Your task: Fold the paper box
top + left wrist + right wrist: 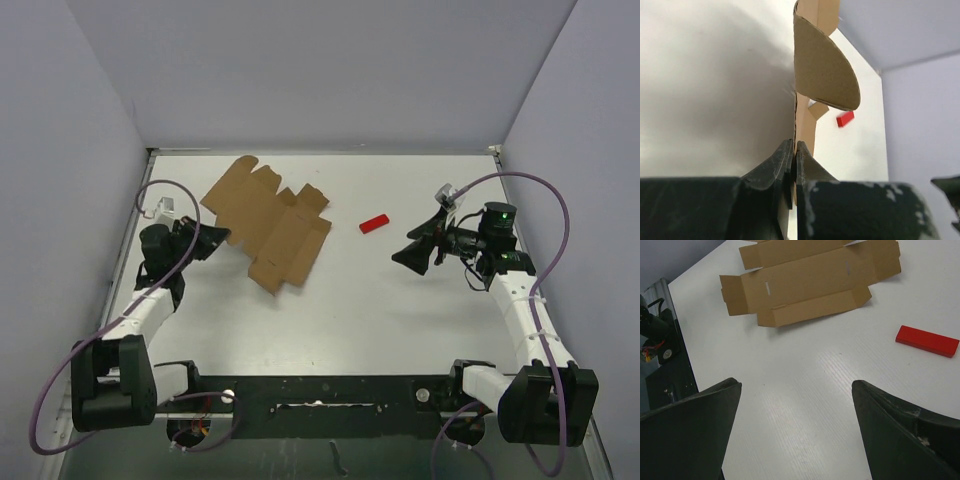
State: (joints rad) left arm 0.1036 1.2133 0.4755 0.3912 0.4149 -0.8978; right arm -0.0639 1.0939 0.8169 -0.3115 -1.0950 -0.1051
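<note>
The paper box (268,222) lies as an unfolded die-cut sheet on the far-left part of the surface (380,310). My left gripper (794,147) is clenched on the sheet's left edge (the wrist view shows cardboard pinched between the closed jaws, with a rounded flap curling just beyond). The bite looks shallow, so I judge a pull could slip it free or crease the thin card away from a score line. Nothing pins the rest of the sheet. My right gripper (795,385) hangs wide open, grasping nothing, well apart to the right, so the whole sheet may slide or pivot rather than fold. The red block (374,223) lies near the sheet's right side, and a dragged sheet could sweep it along.
</note>
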